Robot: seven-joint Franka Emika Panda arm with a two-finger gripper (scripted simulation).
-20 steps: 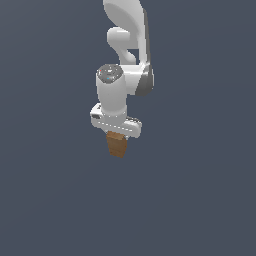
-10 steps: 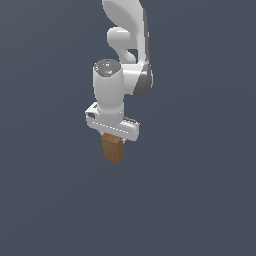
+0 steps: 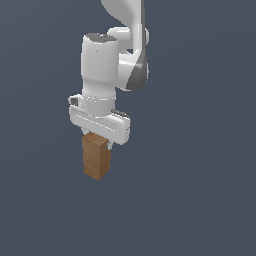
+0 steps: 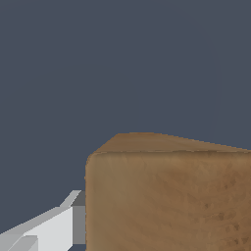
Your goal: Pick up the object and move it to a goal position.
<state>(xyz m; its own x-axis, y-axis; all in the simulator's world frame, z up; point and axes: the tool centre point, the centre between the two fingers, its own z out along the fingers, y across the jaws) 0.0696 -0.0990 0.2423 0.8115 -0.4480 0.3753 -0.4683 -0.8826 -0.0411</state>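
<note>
The object (image 3: 96, 157) is a small brown wood-textured block, taller than wide, hanging upright below the white arm in the exterior view. My gripper (image 3: 98, 142) is shut on its upper part, and the white hand sits wider than the block. Close up in the wrist view, the object (image 4: 169, 196) fills the lower part of the picture, with one white finger (image 4: 54, 225) pressed against its side. The other finger is hidden by the block. No goal marker shows in either view.
A flat, dark blue-grey background surrounds the arm (image 3: 107, 60) on all sides. No other objects, containers or edges show.
The arm with the block has moved toward the exterior view's left and a little down; the hand has turned slightly. The grip on the block is unchanged.
</note>
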